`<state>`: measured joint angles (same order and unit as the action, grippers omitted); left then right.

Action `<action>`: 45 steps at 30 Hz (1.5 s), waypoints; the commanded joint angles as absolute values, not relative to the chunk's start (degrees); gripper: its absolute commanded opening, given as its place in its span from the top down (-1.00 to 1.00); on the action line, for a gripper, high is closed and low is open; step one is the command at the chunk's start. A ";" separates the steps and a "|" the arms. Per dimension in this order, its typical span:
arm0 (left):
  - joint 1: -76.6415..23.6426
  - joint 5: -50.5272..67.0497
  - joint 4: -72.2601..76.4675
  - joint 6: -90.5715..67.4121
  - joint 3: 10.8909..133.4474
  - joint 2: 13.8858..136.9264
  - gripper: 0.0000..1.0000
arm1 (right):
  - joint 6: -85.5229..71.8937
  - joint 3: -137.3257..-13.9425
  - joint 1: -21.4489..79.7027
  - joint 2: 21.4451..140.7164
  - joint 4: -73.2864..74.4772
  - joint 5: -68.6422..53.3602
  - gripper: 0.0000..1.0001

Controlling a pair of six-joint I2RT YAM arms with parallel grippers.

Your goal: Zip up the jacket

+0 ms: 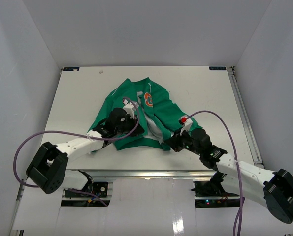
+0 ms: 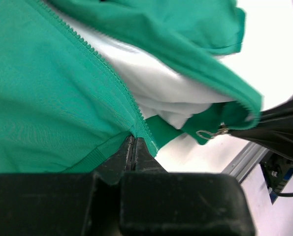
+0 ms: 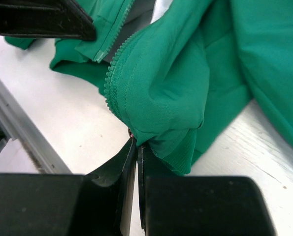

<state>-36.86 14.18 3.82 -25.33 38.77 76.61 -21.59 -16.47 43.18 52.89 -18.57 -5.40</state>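
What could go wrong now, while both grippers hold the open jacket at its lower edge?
1. The left gripper and right gripper each pinch only the hem of the jacket; it might slip out.
2. The fabric above the right gripper is bunched, so the zipper teeth may not line up.

I'm looking at a white worktop [image 1: 200, 93] boxed in by plain pale grey panels: a back wall [image 1: 146, 29], a left wall [image 1: 13, 73] and a right wall [image 1: 279, 73]. An aluminium rail [image 1: 244, 118] runs along its right edge. Beyond the near edge, the glossy white floor [image 1: 151, 211] catches a bright, streaky glare.
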 commanded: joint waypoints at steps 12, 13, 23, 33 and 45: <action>-36.47 18.46 47.60 -19.83 14.67 60.57 1.00 | -22.25 -22.49 43.24 63.54 -33.88 -18.50 0.85; -36.47 18.63 48.33 -19.78 14.33 60.12 1.00 | -22.58 -23.11 43.24 64.50 -34.27 -19.07 0.85; -36.56 17.30 67.00 -19.78 5.81 60.11 1.00 | -24.49 -26.09 43.94 69.97 -38.03 -24.82 0.84; -36.56 18.48 76.66 -21.90 4.22 64.41 1.00 | -26.42 -26.08 43.95 70.14 -44.06 -31.53 0.85; -36.56 20.05 80.75 -24.12 2.86 62.98 1.00 | -29.32 -23.35 43.95 69.35 -56.53 -34.81 0.85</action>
